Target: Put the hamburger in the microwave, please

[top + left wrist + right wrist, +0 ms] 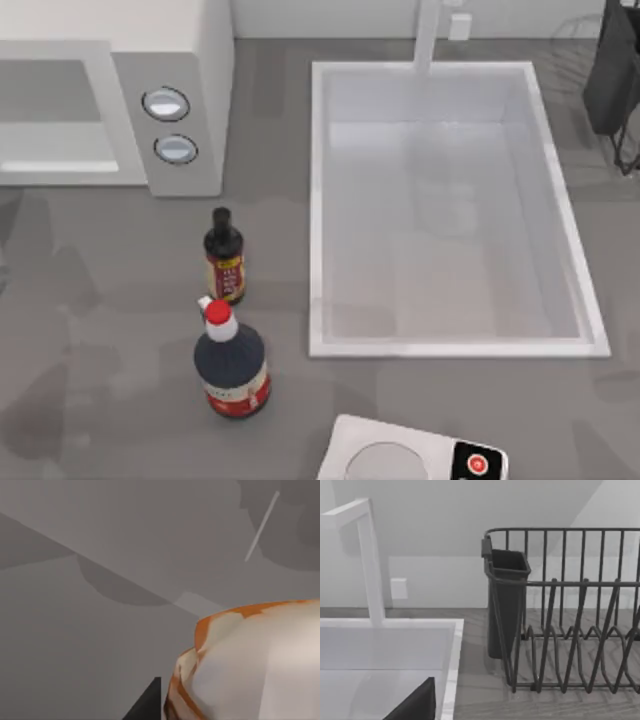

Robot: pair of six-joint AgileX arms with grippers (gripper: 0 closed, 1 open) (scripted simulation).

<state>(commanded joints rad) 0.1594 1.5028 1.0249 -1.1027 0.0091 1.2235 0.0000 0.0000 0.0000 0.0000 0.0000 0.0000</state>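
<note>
**A:** Where was the hamburger (260,665)?

**B:** Right up against the left wrist camera, a pale bun with orange-brown streaks. A dark finger (145,705) of the left gripper showed just beside it. Behind it lay plain grey surfaces meeting at an edge, and I could not tell what they belonged to.

**A:** Was the left gripper clamped on it?

**B:** I could not tell. The bun sat next to that finger, but the grip itself was hidden.

**A:** And the microwave (110,95)?

**B:** At the top view's upper left on the grey table (120,330), white, with its grey window facing down the table and two round silvery knobs (166,103) on the grey panel.

**A:** What stood near it?

**B:** A slim dark sauce bottle (224,256) below the knob panel, and below that a rounder dark bottle with a red cap (230,365). Both were upright and apart from each other. The white sink basin (450,345) lay to their right with a white faucet (428,35) behind it, and a white scale (345,450) sat at the bottom edge.

**A:** The right arm?

**B:** Its wrist camera looked across the sink corner at a dark wire dish rack (570,630) holding a dark cup (506,605). One dark fingertip (417,705) showed; whether that gripper was open or shut, I could not tell.
</note>
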